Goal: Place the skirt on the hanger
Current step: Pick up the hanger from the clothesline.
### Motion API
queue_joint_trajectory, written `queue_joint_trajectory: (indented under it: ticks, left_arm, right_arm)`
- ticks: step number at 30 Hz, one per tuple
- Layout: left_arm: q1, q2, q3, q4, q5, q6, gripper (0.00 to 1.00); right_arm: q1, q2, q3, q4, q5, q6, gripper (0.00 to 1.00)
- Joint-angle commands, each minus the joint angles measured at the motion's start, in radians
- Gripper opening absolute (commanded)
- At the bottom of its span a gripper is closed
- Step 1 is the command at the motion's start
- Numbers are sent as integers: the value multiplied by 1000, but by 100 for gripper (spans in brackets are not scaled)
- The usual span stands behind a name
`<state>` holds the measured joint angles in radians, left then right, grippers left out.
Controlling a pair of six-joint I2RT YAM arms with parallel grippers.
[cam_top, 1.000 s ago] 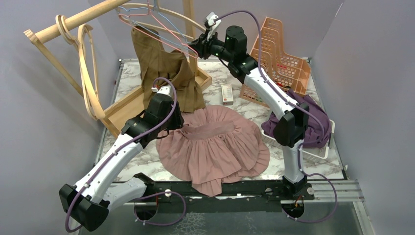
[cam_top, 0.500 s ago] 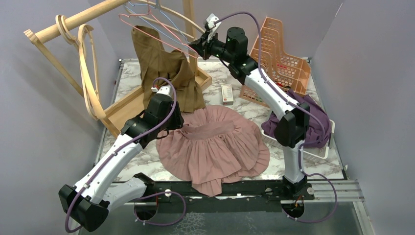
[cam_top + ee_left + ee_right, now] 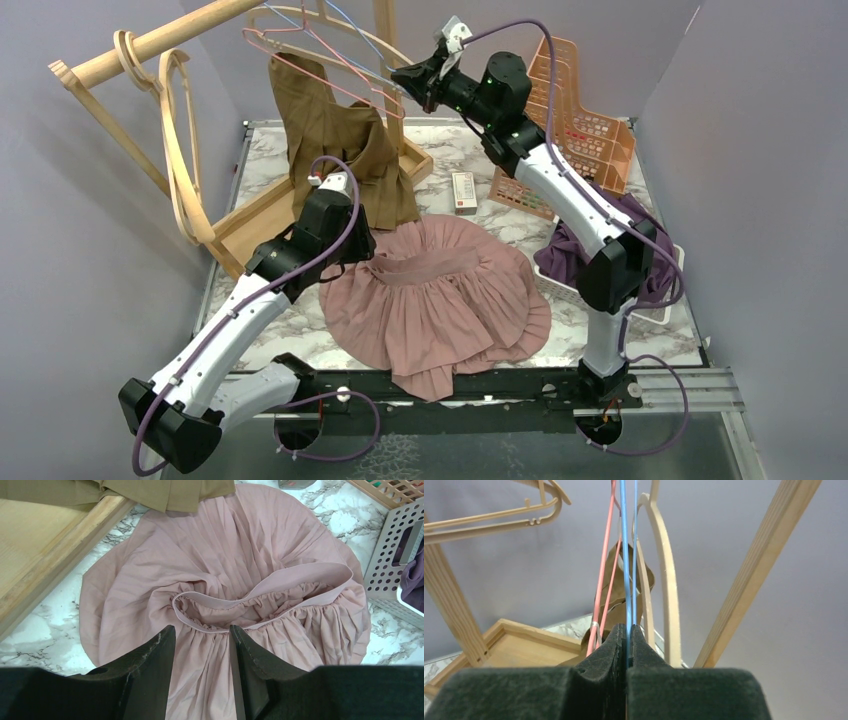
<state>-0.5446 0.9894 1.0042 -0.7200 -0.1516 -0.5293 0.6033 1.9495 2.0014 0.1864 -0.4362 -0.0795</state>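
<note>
Two grippers: right gripper (image 3: 626, 630) pinches the blue hanger (image 3: 624, 555) up high, left gripper (image 3: 202, 635) half-open, empty, well above the skirt's (image 3: 240, 550) crosswise waistband (image 3: 260, 591).

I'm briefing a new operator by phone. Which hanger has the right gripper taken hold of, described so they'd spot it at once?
Look to the wooden rack at the back left of the table, where several hangers hang together. The one wanted is the thin blue wire hanger, pinched in the right gripper. Its neighbours are a pink wire hanger and thick curved wooden hangers.
</note>
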Motion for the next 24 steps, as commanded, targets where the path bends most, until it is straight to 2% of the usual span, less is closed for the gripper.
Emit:
queue_joint_trajectory:
  ticks: [1, 8, 15, 20, 24]
  left_arm:
    - [5, -6, 38, 16, -34, 14, 47]
    - [5, -25, 55, 19, -40, 35, 47]
    - [5, -52, 107, 50, -1, 80, 48]
    - [5, -79, 138, 113, 82, 117, 48]
    - [5, -105, 187, 203, 152, 194, 52]
  right_arm:
    - [9, -59, -23, 72, 11, -3, 1]
    - [9, -226, -254, 99, 23, -18, 1]
    - [9, -472, -513, 69, 90, -39, 1]
    - [9, -677, -656, -56, 148, -52, 1]
    - [9, -879, -765, -220, 189, -56, 1]
